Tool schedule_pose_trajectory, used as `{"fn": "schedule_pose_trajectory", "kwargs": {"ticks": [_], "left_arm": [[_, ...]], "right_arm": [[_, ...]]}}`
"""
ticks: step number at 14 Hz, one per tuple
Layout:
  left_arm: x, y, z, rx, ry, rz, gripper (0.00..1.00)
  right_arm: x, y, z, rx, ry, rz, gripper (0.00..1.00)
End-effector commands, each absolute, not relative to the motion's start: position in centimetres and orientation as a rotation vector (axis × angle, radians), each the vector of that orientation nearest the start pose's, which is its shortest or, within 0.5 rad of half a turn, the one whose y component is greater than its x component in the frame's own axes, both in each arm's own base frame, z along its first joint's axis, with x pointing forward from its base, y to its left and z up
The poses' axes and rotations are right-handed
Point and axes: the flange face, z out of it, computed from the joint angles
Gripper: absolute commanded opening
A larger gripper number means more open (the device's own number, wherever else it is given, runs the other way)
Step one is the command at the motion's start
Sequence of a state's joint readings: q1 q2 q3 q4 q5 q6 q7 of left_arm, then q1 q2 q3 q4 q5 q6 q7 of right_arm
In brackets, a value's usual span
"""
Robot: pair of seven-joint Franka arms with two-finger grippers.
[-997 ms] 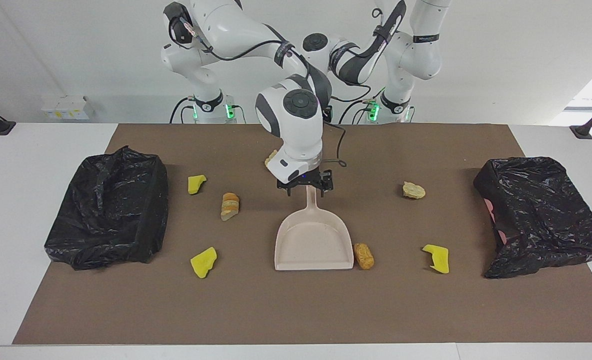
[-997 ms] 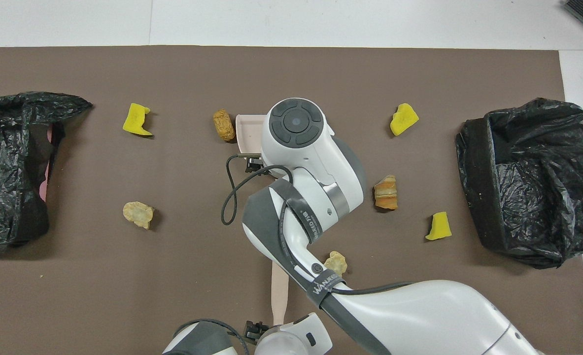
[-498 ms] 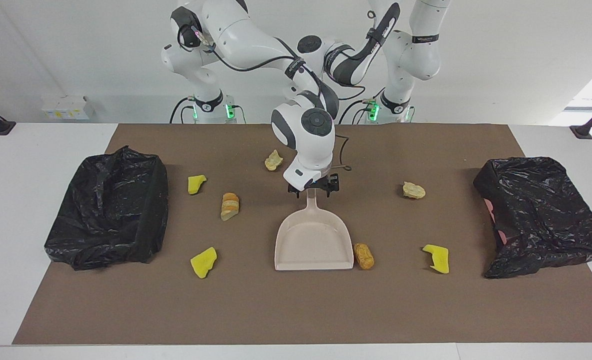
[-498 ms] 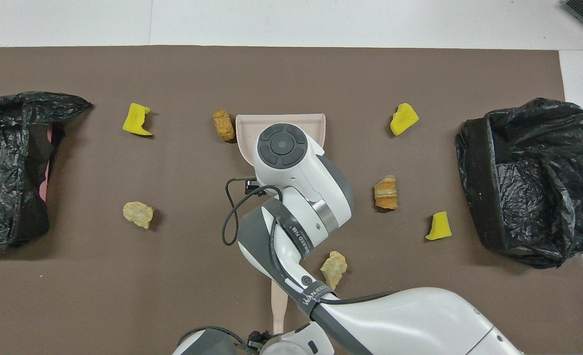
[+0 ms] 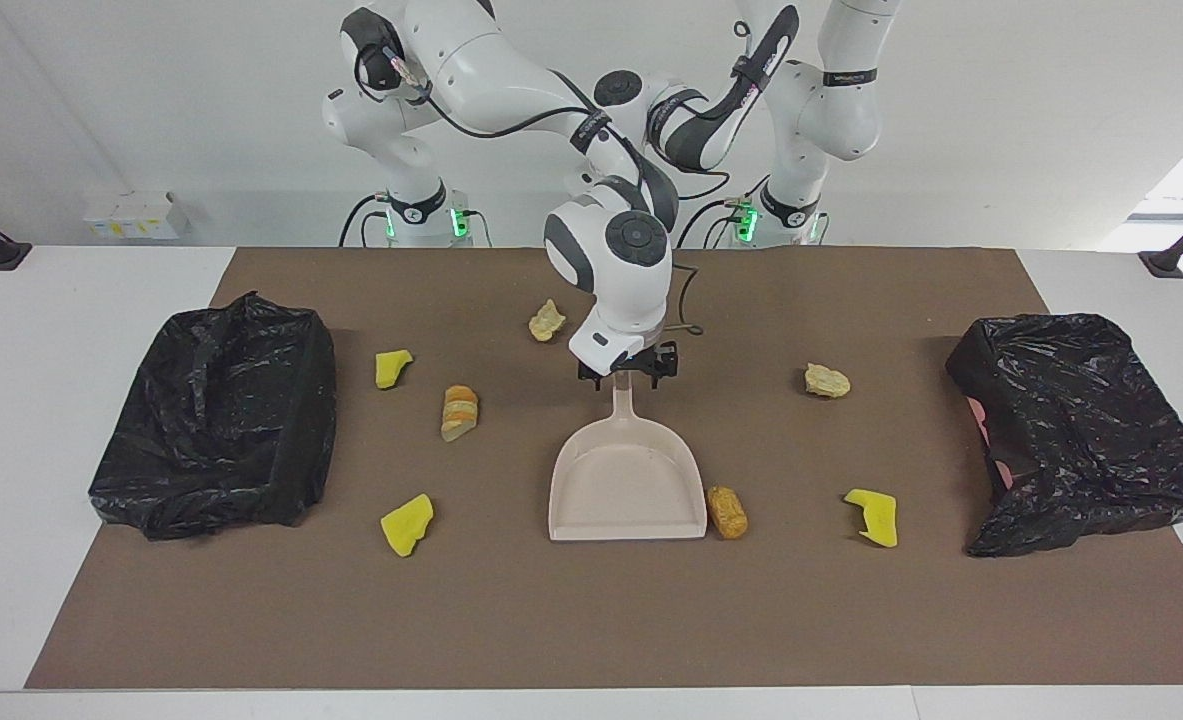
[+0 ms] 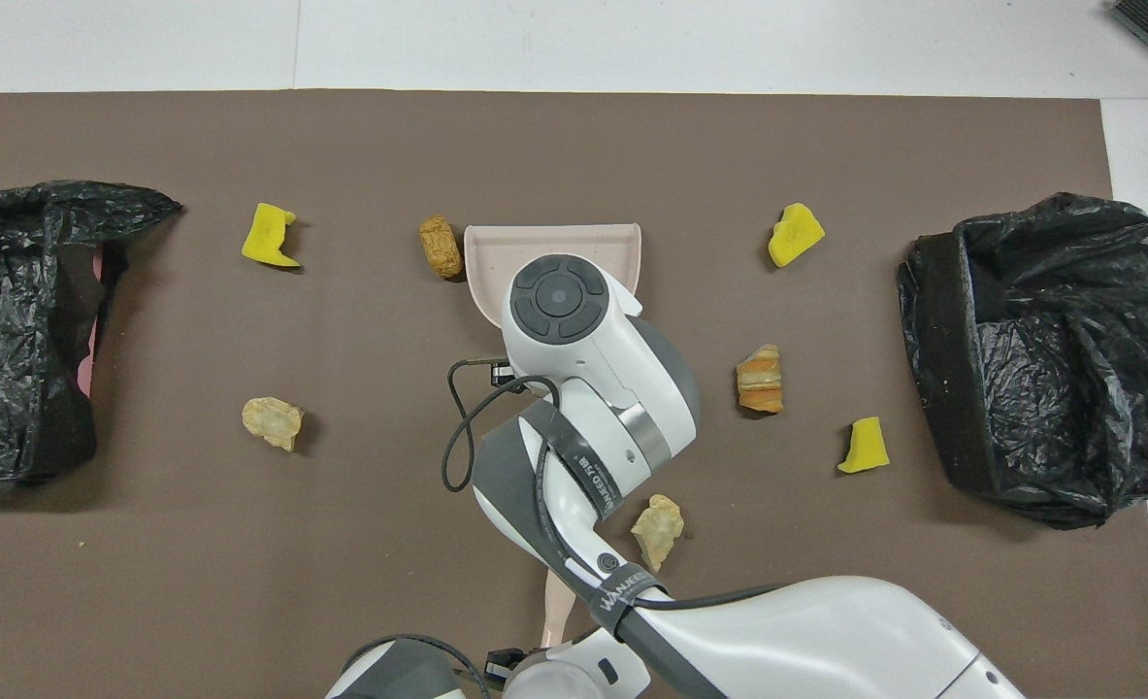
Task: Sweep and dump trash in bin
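- Since a second ago the right arm's wrist has drawn back toward the robots, uncovering more of the dustpan [image 5: 626,480] from above and bringing the pale chunk [image 5: 548,320] nearest the robots fully into sight; no trash has shifted.
- The right hand [image 5: 628,376] sits at the end of the dustpan's handle. I cannot tell whether it has closed on it.
- The left hand [image 6: 498,666] is clenched, low by the robots' end of a beige stick [image 6: 554,607], probably the brush handle. Whether it grips the stick is hidden.
- The step in hand looks like securing the pan. It is best done by taking the handle squarely, keeping the lip flat on the brown mat [image 5: 551,620], and not jolting the pan sideways into the lump beside it.
- The trash lies scattered on the mat, none of it in the pan or in either black-bagged bin [image 5: 216,420] at the worktop's ends.
- The orange lump [image 5: 727,511] lies just beside the pan's open corner, with its long axis running roughly toward and away from the robots, along the pan's side wall.
- The striped bread piece [image 5: 460,411] lies much the same way, toward the right arm's end of the worktop.
- The pan's mouth opens away from the robots and its handle points toward them.
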State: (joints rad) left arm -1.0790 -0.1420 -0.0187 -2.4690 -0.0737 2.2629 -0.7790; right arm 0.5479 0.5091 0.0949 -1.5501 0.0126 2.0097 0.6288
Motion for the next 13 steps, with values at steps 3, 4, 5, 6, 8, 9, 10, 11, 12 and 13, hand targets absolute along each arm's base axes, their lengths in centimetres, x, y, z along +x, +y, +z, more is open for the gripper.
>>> {"fn": "schedule_pose_trajectory", "kwargs": {"ticks": [3, 4, 5, 6, 8, 9, 10, 11, 12, 13], "left_arm": [[23.0, -38.3, 35.2, -3.073, 0.281, 0.188, 0.0], [23.4, -37.9, 35.4, -3.073, 0.275, 0.191, 0.0], [23.7, -37.3, 35.8, -3.064, 0.271, 0.206, 0.0], [23.8, -36.7, 36.1, -3.05, 0.259, 0.227, 0.0], [25.4, -35.5, 36.8, -3.063, 0.22, 0.223, 0.0], [26.1, -34.7, 37.2, -3.06, 0.234, 0.233, 0.0], [27.5, -33.7, 37.7, -3.062, 0.253, 0.243, 0.0], [28.8, -33.3, 38.4, -3.07, 0.236, 0.241, 0.0], [30.1, -33.0, 39.0, -3.075, 0.202, 0.236, 0.0], [31.5, -32.1, 39.2, -3.069, 0.158, 0.24, 0.0]], "right_arm": [[55.3, 39.2, 35.3, -3.102, 0.008, 0.116, 0.05], [55.5, 39.0, 35.3, -3.1, 0.005, 0.109, 0.02], [56.1, 38.5, 35.3, -3.104, 0.016, 0.099, 0.0], [56.6, 37.8, 35.5, -3.11, 0.011, 0.085, 0.0], [57.5, 36.4, 36.6, -3.103, -0.06, 0.058, 0.0], [58.2, 35.1, 37.9, -3.093, -0.086, 0.031, 0.0], [59.1, 33.7, 38.7, -3.087, -0.147, 0.006, 0.0], [60.0, 32.0, 39.7, -3.079, -0.247, -0.021, 0.0], [60.8, 30.2, 40.6, -3.072, -0.377, -0.037, 0.0], [61.4, 28.7, 41.1, -3.054, -0.507, -0.052, 0.0]]}}
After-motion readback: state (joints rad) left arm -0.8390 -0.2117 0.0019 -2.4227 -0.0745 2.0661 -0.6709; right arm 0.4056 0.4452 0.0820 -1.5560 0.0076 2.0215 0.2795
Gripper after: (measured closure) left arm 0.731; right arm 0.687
